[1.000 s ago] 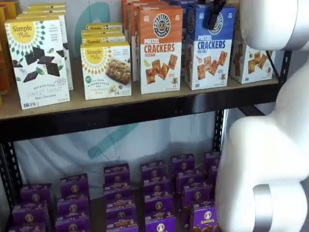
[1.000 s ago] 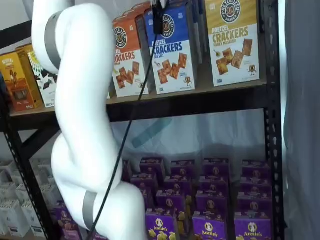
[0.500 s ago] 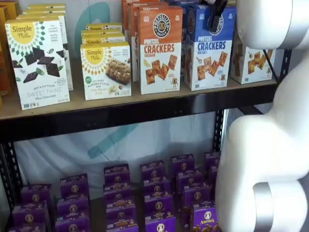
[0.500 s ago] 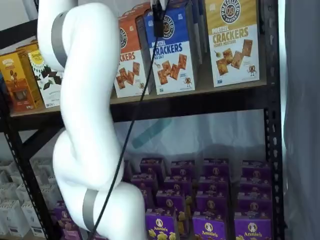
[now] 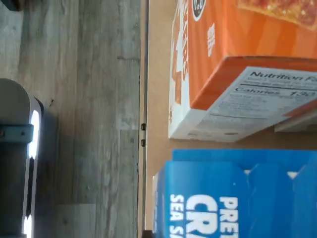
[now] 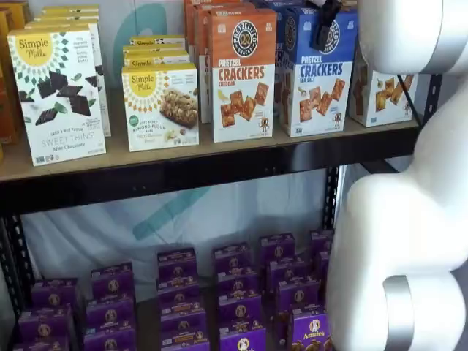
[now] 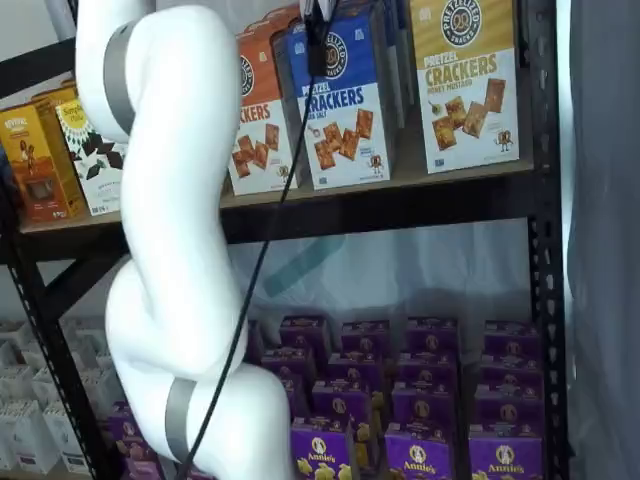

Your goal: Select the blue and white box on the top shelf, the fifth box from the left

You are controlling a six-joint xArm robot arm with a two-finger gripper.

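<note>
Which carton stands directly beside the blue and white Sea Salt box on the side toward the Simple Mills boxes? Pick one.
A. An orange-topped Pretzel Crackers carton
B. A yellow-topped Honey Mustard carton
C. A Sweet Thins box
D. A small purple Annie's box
A: in a shelf view the orange-topped carton stands right next to the blue and white box on the top shelf.

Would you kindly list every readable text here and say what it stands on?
"PRETZEL CRACKERS SEA SALT": blue and white box
"PRETZEL CRACKERS": orange-topped box
"Simple Mills", "SWEET THINS": chocolate box
"Annie's": purple boxes
"Nutrition": orange box's side panel
Smaller print: too small to read.
</note>
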